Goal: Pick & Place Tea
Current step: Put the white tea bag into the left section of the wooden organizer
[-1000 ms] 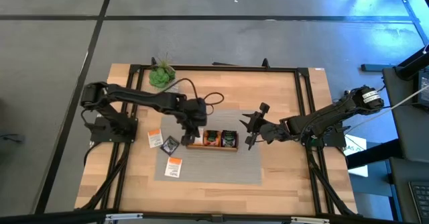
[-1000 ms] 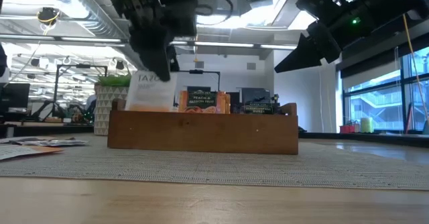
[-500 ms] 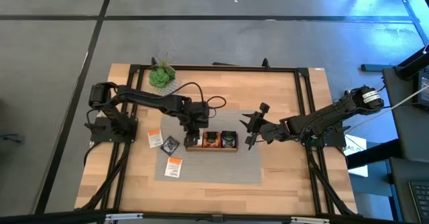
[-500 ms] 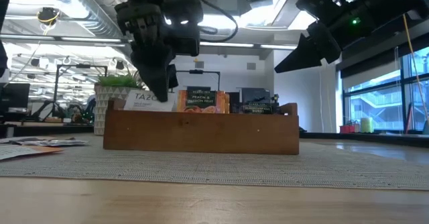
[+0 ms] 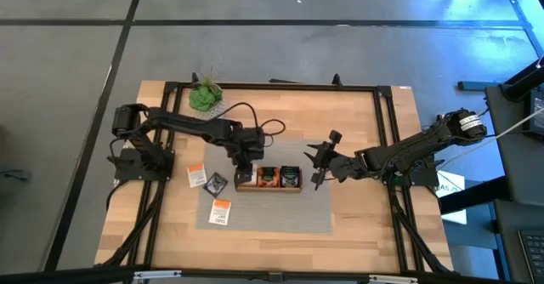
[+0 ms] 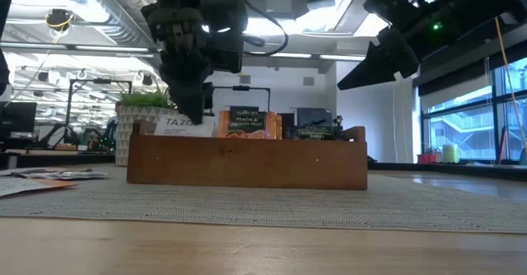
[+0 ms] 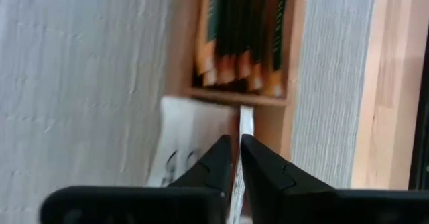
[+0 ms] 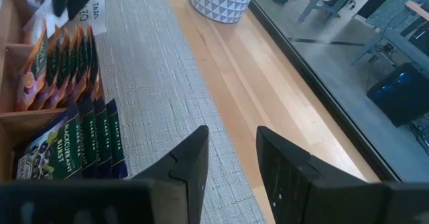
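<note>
On the near part of the grey mat (image 5: 280, 212), toward its left edge, a white-and-orange sachet (image 5: 221, 211) lies flat. A little farther back, a dark sachet (image 5: 215, 183) and another white-and-orange sachet (image 5: 196, 175) lie at the mat's left edge. Beside them, mid-mat, stands the wooden tray (image 6: 247, 161) with three compartments. Its middle one holds orange sachets (image 6: 242, 123) standing on edge, and its right one holds dark green sachets (image 8: 74, 147). Over the left compartment hangs the left gripper (image 7: 233, 158), fingers pointing down, its jaws only a sliver apart around the top edge of a white sachet (image 6: 177, 123) that stands in that compartment. Whether the fingers press the paper or have let go of it cannot be told. Right of the tray's end, raised above the mat, the right gripper (image 5: 320, 164) waits with its jaws partly apart and nothing between them. Near the worktop's far left corner sits a green plant (image 5: 204, 95) in a white pot.
</note>
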You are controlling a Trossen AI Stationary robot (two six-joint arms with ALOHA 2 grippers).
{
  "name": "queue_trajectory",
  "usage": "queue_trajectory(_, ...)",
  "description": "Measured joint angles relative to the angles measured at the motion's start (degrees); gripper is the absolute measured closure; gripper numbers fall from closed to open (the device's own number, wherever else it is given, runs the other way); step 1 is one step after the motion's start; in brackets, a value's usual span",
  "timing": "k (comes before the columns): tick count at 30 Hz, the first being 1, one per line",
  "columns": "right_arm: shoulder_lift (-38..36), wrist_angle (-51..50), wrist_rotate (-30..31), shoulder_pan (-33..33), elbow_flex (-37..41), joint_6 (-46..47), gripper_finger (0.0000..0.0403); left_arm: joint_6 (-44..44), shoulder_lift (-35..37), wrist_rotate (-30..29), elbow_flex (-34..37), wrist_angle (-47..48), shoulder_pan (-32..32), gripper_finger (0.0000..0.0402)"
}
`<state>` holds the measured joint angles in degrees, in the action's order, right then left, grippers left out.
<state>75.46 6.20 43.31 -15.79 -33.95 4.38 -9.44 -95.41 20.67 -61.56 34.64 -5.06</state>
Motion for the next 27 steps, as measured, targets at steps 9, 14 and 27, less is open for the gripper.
queue_trajectory(9,0.0,-0.31,-1.46,0.0,0.0,-0.02,0.0274,1.16,6.67,-3.19,-0.68,7.73,-4.51,0.0327)
queue_trajectory(14,0.0,-1.62,-2.29,0.0,0.0,1.16,0.0274,-1.74,16.52,-5.93,-0.47,8.43,-4.19,0.0322)
queue_trajectory(27,0.0,-4.89,-5.95,0.0,1.6,6.03,0.0274,-18.57,35.31,-24.75,18.31,-21.5,18.24,0.0324)
